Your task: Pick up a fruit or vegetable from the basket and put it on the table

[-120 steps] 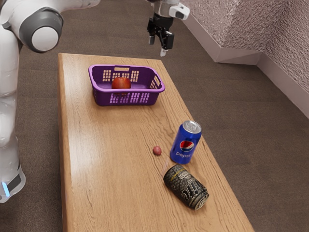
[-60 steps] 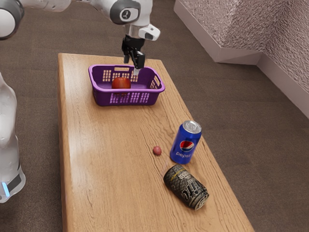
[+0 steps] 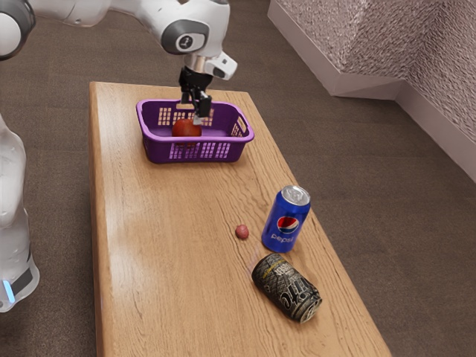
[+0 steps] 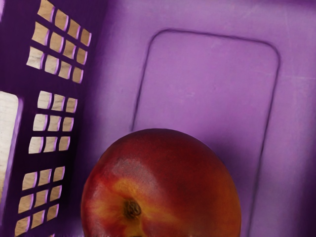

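Progress: approach only. The red fruit (image 3: 184, 131) sits in the purple basket (image 3: 158, 152), toward the exterior view's upper left; in the wrist view it lies under the hand. Left to do: grip, lift clear of the rim, set down on the table (image 3: 171, 253). Gripper (image 3: 193, 109): fingers wide apart, nothing held. Change from half a second ago: gripper lower and further to the exterior view's left, nearer the fruit; basket and fruit unmoved.
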Motion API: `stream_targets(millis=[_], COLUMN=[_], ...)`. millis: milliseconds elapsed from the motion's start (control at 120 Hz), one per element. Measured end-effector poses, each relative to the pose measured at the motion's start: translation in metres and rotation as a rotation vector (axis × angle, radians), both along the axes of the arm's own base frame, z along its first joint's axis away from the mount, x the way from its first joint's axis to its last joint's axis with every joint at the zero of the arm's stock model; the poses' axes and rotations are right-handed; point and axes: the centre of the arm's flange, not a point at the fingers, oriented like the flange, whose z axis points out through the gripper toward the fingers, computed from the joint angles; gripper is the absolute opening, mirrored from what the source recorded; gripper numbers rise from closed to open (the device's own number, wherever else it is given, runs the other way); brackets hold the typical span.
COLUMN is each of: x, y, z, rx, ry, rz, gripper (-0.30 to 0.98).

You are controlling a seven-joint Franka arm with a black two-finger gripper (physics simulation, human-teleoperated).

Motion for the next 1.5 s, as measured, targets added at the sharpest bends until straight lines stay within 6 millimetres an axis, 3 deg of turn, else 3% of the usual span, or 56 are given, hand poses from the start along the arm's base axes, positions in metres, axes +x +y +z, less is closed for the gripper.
stream_targets(millis=[383,817,942,1275,1350,1500], x=[-0.004,-0.008,-0.011,-0.007,-0.006,-0.004], y=[0.006,0.004,0.016,0.016,0.015,0.013], z=[-0.014,-0.045,-0.054,-0.062,-0.068,-0.072], rx=[0.006,-0.011,-0.015,-0.019,-0.025,-0.04], ry=[0.026,0.071,0.078,0.076,0.076,0.066], rz=[0.003,0.003,0.028,0.03,0.033,0.039], gripper=[0.69,0.69,0.69,0.69,0.82,0.95])
